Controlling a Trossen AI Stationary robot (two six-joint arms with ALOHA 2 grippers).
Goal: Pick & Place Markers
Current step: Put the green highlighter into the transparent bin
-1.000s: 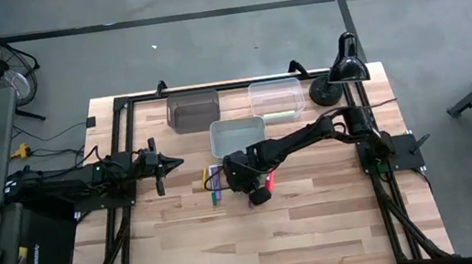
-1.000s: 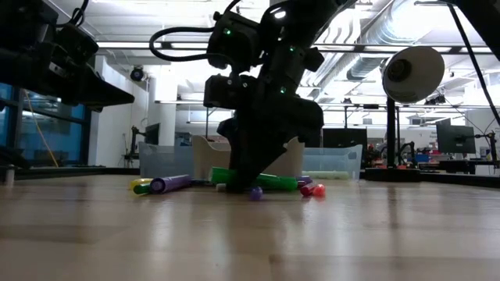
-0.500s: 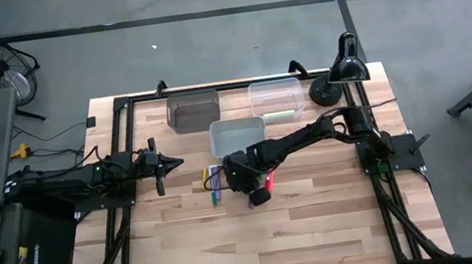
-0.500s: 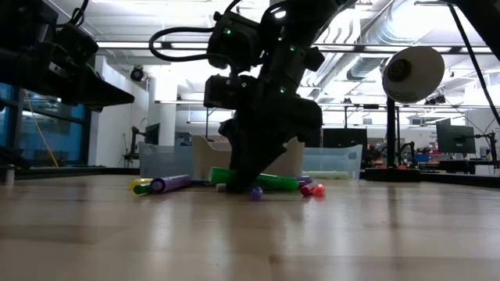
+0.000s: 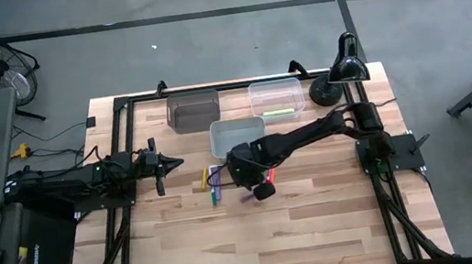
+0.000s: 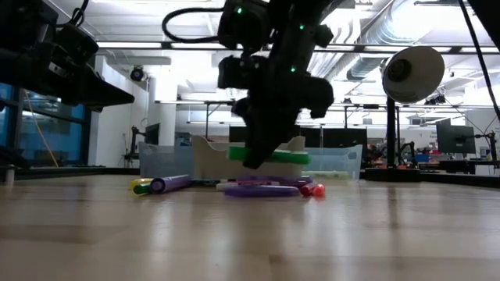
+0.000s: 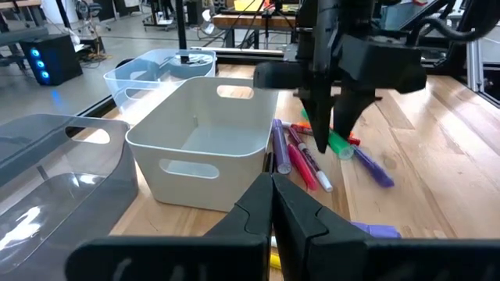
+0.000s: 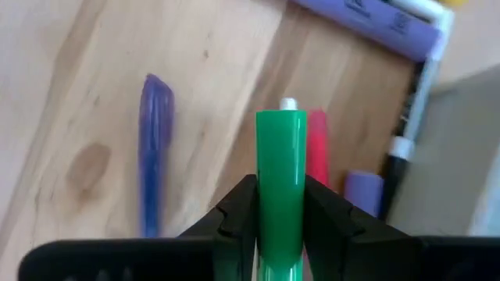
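Green marker point(image 8: 280, 187), a smooth cylinder with a small white tip, sits clamped in the right hand point(image 8: 280, 204) above the table.

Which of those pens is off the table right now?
The green marker, pinched in the right claw above the table. The purple and red ones lie on the wood.

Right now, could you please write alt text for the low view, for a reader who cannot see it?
The right gripper holds a green marker level, lifted above the wooden table. Under it lie loose markers, purple, yellow and red, with plastic bins behind them and a desk lamp at the right.
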